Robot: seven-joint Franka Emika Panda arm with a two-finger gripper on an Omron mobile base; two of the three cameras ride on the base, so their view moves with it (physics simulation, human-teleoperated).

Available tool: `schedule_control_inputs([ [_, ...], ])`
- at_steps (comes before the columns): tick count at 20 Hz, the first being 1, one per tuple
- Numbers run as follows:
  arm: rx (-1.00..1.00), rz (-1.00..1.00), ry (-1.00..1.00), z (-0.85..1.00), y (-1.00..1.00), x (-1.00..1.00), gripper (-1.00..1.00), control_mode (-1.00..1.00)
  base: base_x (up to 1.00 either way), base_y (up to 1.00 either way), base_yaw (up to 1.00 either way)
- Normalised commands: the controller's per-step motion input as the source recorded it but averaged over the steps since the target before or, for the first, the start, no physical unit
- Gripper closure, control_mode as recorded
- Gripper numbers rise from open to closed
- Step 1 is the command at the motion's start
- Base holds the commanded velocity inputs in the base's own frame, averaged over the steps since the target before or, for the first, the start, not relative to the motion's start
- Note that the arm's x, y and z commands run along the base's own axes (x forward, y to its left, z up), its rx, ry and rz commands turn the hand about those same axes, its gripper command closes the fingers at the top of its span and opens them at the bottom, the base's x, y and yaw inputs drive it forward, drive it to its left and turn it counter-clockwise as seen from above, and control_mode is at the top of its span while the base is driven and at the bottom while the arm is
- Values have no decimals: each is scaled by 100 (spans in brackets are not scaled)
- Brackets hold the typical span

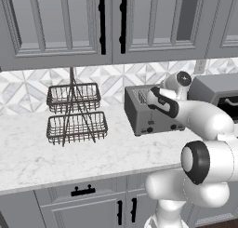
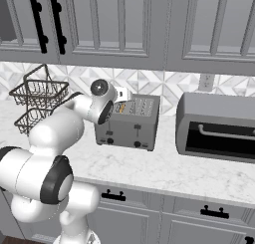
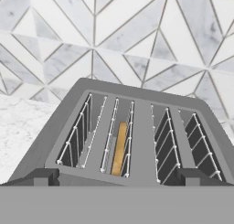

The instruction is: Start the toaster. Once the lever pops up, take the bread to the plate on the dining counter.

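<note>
Two dark fingertips (image 3: 43,176) of the jaws are seen spread wide apart, just over the toaster (image 3: 137,141), gripping nothing. Bread (image 3: 119,147) is sunk upright in the second slot from the left; the toaster is set on the marble desk (image 2: 164,171).

You have the grey boxy metal toaster (image 2: 130,122) standing upright on the marble worktop, against the tiled wall, dark knobs low on its front. In its second slot from the left, the pale tan bread slice (image 3: 119,146) sits on edge.
</note>
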Motion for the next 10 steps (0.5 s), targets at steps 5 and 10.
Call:
schedule_control_inputs([
  [5,0,0,0,0,0,0,-100,-100,0,0,0],
  [10,0,0,0,0,0,0,-100,-100,0,0,0],
])
